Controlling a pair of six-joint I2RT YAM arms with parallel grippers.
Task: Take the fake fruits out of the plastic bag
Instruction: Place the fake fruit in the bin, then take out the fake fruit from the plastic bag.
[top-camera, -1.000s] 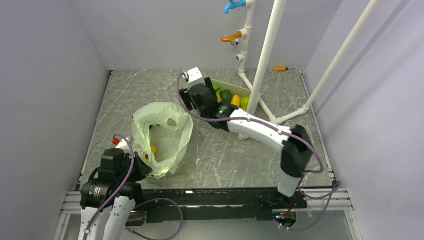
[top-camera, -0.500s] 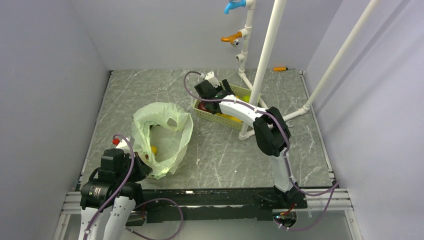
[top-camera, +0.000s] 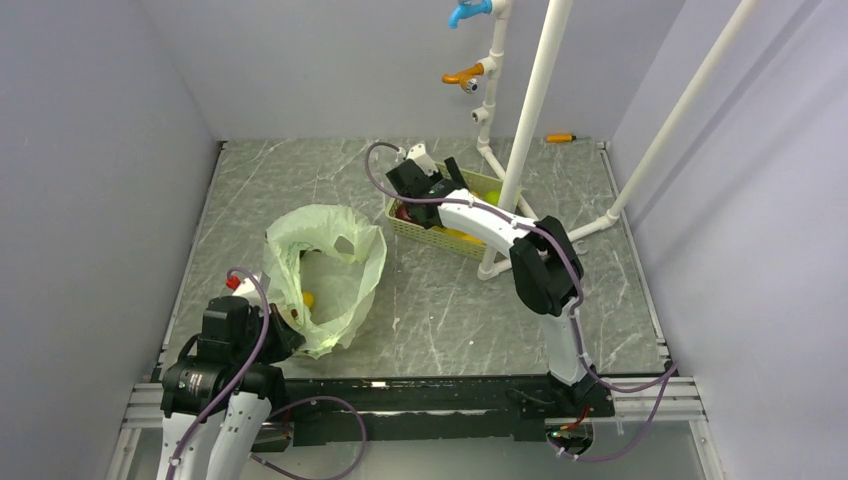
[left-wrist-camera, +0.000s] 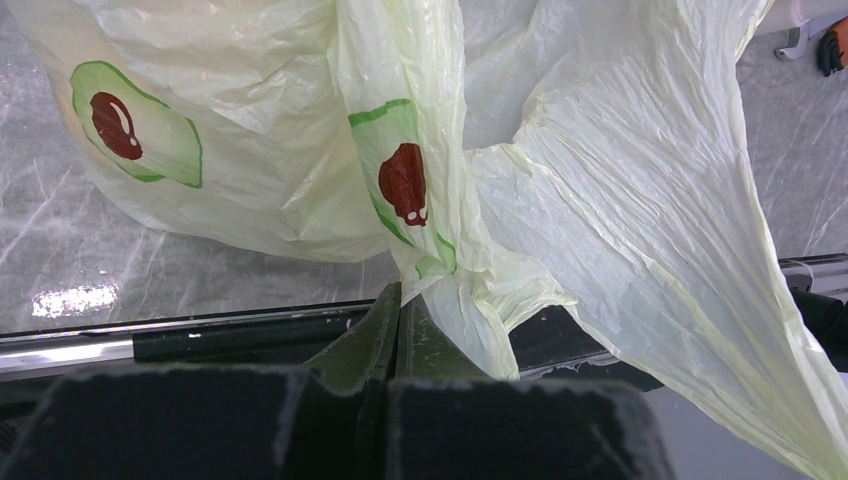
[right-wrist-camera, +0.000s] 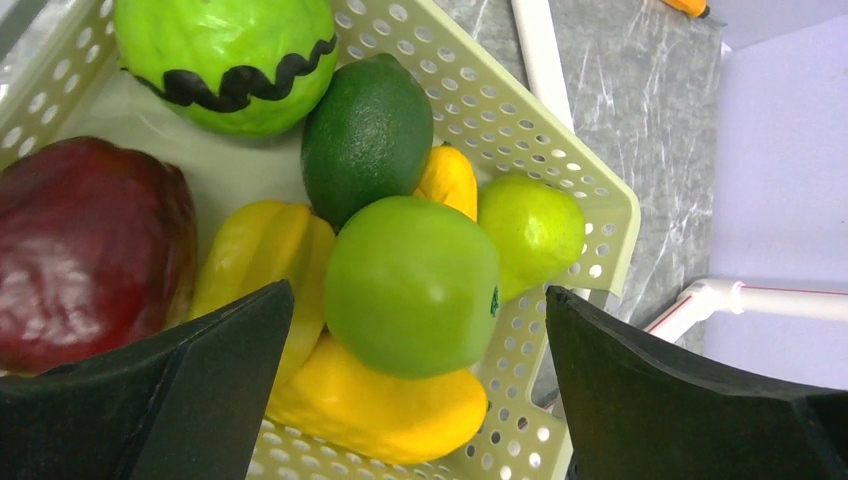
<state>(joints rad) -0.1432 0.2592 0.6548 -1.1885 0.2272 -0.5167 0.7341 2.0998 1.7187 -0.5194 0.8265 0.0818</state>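
The pale-green plastic bag (top-camera: 325, 268) lies open at the left of the table, with a yellow fruit (top-camera: 308, 299) showing inside. My left gripper (top-camera: 284, 337) is shut on the bag's near edge; in the left wrist view the fingers (left-wrist-camera: 372, 330) pinch a bunched fold of the bag (left-wrist-camera: 600, 200). My right gripper (top-camera: 428, 192) is open above the beige slotted tray (top-camera: 408, 228). In the right wrist view the wide jaws (right-wrist-camera: 417, 292) flank a bright green round fruit (right-wrist-camera: 410, 285) without touching it. It lies beside the zigzag ball (right-wrist-camera: 225, 60), a maroon fruit (right-wrist-camera: 90, 250), yellow fruits (right-wrist-camera: 375, 400) and a dark green oval (right-wrist-camera: 367, 135).
A white pipe frame (top-camera: 525, 110) stands just right of the tray, with blue and orange taps on its post. A small orange item (top-camera: 560, 137) lies at the back edge. Grey walls close in the table on both sides.
My right arm has swung back and down from its raised pose to sit low over the tray; it has barely moved in the last half second. The left gripper and the bag have not moved.
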